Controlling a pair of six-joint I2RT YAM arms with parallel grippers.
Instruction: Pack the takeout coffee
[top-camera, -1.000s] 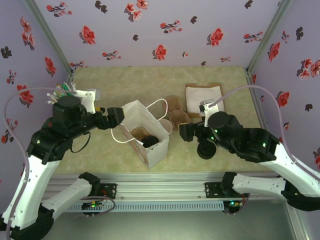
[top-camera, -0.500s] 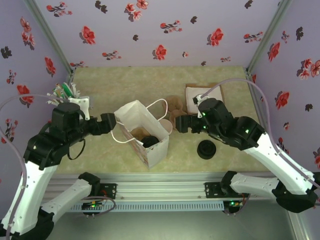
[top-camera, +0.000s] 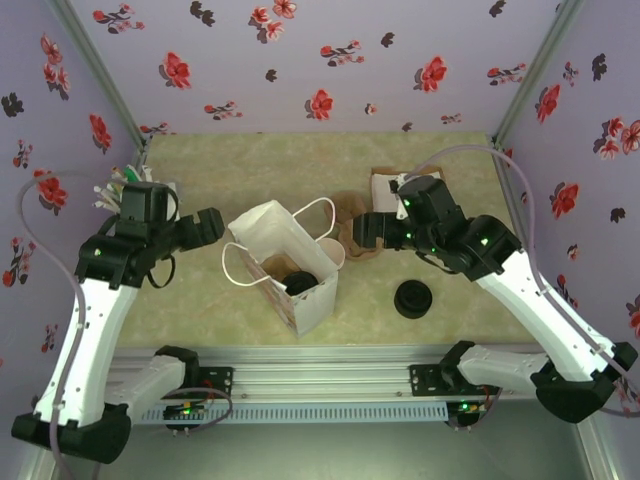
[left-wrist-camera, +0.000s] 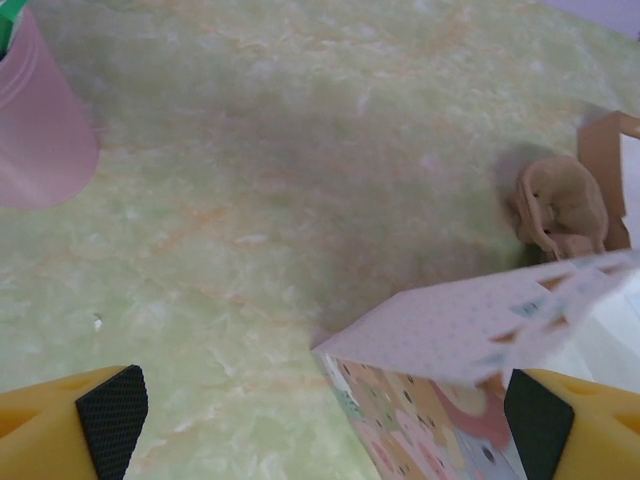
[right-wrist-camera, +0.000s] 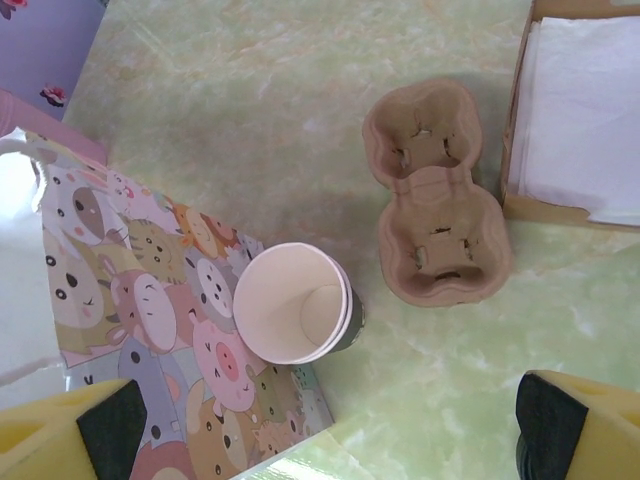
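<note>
Two arms: one on each side of the bag, both above the pale green marbled bench (top-camera: 260, 165).
Left jaws: wide apart with nothing between them, hovering just left of the bag's top rim.
Right jaws: wide apart with nothing held, above the lidless cup and the carrier on the bag's right.
Takeout coffee: dark paper cup with round black plastic lid (top-camera: 299, 283), down inside the bag toward its near-right corner; only the top shows from above.
Bag: white paper gift bag with cartoon-animal print and cord handles (top-camera: 265, 230), standing open mid-bench.
Lidless cup: dark paper cup with cream-white inside (right-wrist-camera: 297, 303), upright, right up against the bag's right wall.
Carrier: brown moulded-pulp two-cup carrier (right-wrist-camera: 437, 200), just right of the lidless cup, between it and the napkins.
Napkins: white stack in a brown cardboard tray (right-wrist-camera: 590, 100), far right.
Lids: stack of round black plastic lids (top-camera: 413, 298), near right, apart from the bag.
Pink cup: pink plastic tumbler (left-wrist-camera: 35, 120), far left; something green pokes out of it.
</note>
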